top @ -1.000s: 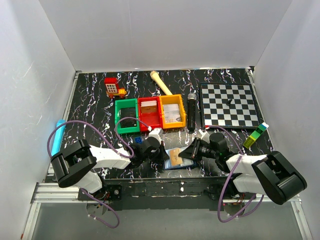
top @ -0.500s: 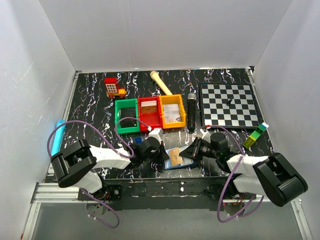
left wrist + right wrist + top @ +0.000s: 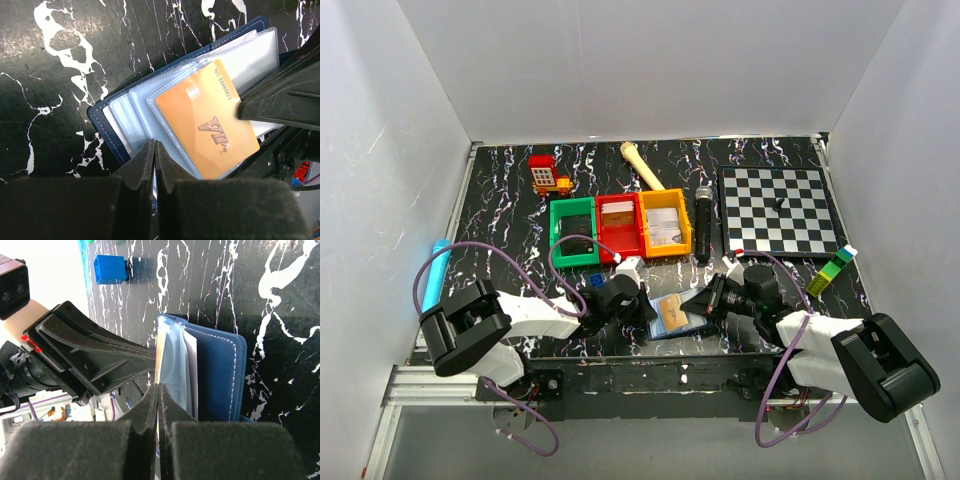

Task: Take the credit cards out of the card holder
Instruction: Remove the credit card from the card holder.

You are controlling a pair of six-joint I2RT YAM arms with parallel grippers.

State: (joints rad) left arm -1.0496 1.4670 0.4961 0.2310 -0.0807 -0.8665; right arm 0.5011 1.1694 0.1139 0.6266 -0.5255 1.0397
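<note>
The card holder lies open on the counter at its near edge, between the two arms, which reach it from opposite sides. The left gripper is closed, its tips at the holder's left edge, where the clear sleeves fan out. Whether it pinches a leaf or only presses there, I cannot tell.

On top of the sleeves lies an orange card, slantwise to the holder's navy cover. From the left wrist view, its long axis seems to run roughly across the line between the two grippers. The right gripper is closed, and the card's right edge passes between its fingers, so I judge the card pinched.

The coming move turns on that. The card sits directly at the right gripper's tips, so the right arm is the one to draw it. The way out leads rightward, off the holder and away from the left gripper, which can anchor the holder.

Beyond the holder, to its left, sits a blue brick. Farther back stands a red bin.
</note>
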